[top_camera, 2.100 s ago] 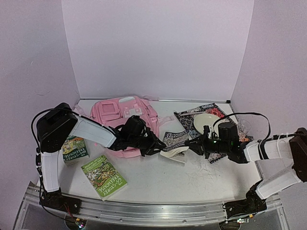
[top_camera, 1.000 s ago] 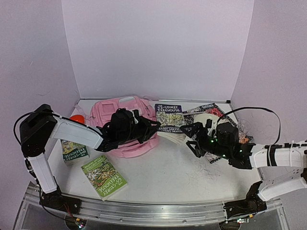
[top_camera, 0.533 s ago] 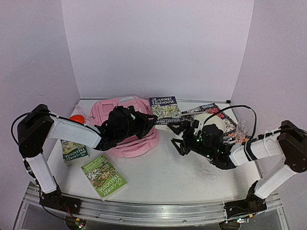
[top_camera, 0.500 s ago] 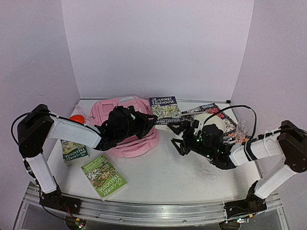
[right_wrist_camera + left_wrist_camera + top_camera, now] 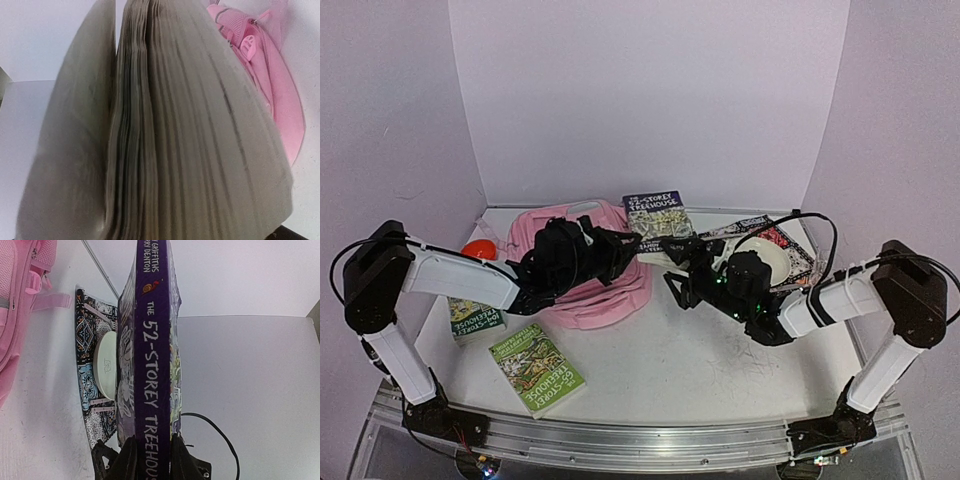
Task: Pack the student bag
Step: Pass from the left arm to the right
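Note:
The pink student bag (image 5: 588,285) lies left of the table's centre. It also shows in the left wrist view (image 5: 17,300) and in the right wrist view (image 5: 280,100). My left gripper (image 5: 152,446) is shut on the purple spine of a "52-Storey Treehouse" book (image 5: 150,340). It holds the book (image 5: 658,214) up just right of the bag's top. My right gripper (image 5: 682,258) is at the book's opposite edge. The fanned page edges (image 5: 165,140) fill the right wrist view and hide its fingers.
A patterned placemat (image 5: 798,250) with a white plate (image 5: 772,262) on it lies at the back right; both show in the left wrist view (image 5: 89,340) (image 5: 106,365). A green book (image 5: 535,368) lies front left, another book (image 5: 473,318) lies under my left arm, and an orange object (image 5: 478,250) sits behind it.

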{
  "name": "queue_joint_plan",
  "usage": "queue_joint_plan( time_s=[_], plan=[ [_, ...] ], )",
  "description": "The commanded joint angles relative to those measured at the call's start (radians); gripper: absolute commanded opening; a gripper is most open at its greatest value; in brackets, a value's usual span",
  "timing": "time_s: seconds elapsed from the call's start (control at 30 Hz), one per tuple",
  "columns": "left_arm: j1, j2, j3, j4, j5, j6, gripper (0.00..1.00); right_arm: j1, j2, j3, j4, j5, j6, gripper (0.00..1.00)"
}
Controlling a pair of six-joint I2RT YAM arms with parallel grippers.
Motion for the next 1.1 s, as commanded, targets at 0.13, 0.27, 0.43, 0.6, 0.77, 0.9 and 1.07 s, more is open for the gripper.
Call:
queue_joint_plan(
  time_s=[0.13,0.27,0.43,0.6,0.77,0.9,1.07],
  plan=[
    [-0.002,-0.092,-0.030,0.138,-0.015,-0.017,0.00,-0.006,-0.001,0.009,0.237,0.038,-0.041,0.89],
    [-0.002,-0.098,-0.062,0.140,-0.016,-0.040,0.00,-0.008,-0.005,-0.001,0.302,0.044,-0.052,0.84],
    [-0.002,-0.114,-0.084,0.139,-0.021,-0.044,0.00,-0.012,-0.033,-0.015,0.326,0.051,-0.091,0.76],
    [-0.002,-0.116,-0.098,0.139,-0.009,-0.061,0.00,-0.018,-0.046,-0.021,0.334,0.049,-0.117,0.68],
    [-0.003,-0.126,-0.110,0.139,-0.003,-0.063,0.00,-0.020,-0.052,-0.036,0.355,0.068,-0.117,0.65],
    [-0.005,-0.130,-0.115,0.138,0.006,-0.066,0.00,-0.023,-0.050,-0.033,0.357,0.069,-0.125,0.63],
    [-0.013,-0.128,-0.117,0.138,0.013,-0.078,0.00,-0.032,-0.042,-0.021,0.363,0.053,-0.134,0.59]
  ],
)
